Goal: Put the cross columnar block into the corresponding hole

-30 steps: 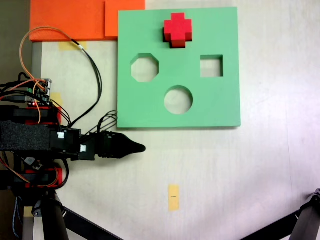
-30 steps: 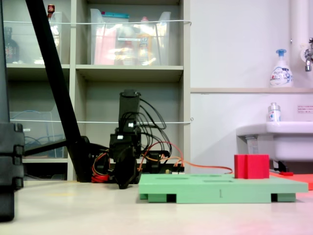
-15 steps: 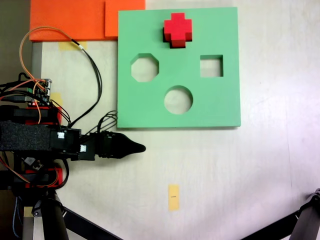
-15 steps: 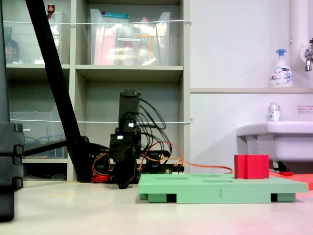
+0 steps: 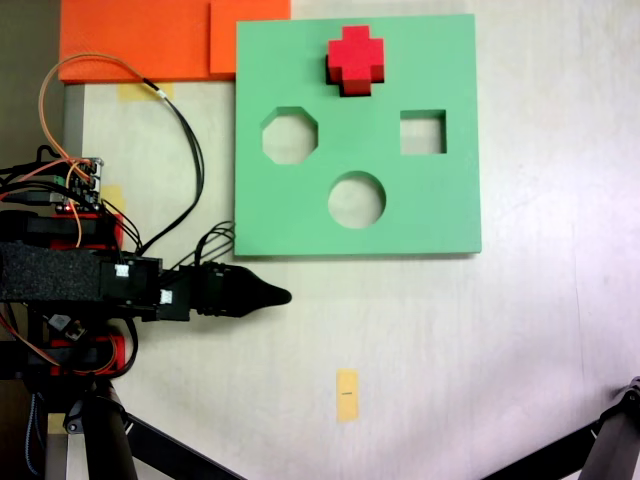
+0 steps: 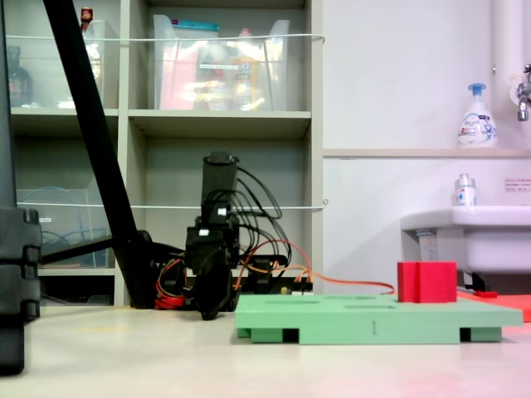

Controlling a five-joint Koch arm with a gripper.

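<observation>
red block point(image 5: 355, 58) sits at the top centre of the frame in a fixed view from above, planted in the upper edge area of the green board point(image 5: 440, 215), and it looks like it's down in its plus-shaped hole, though the hole itself is hidden under it, so that's a judgement. from the low side view the block point(image 6: 426, 282) stands upright on the right end of the board point(image 6: 365, 319), a good part of it proud of the surface, so whether it's fully seated or just resting in the mouth of the cutout, can't tell

the other three cutouts are open: octagon point(image 5: 290, 136) left of centre, square point(image 5: 423, 132) to the right, round point(image 5: 356, 199) below them

gripper point(image 5: 272, 296) lies in the lower left, off the board, just below its bottom-left corner, well apart from the block, pointing right. its jaws come to one dark tip with no gap showing and nothing between them, looks closed and empty. in the side view the gripper point(image 6: 211, 310) hangs low by the table, left of the board

so the placing looks done, arm parked; at most a final press down is left
</observation>
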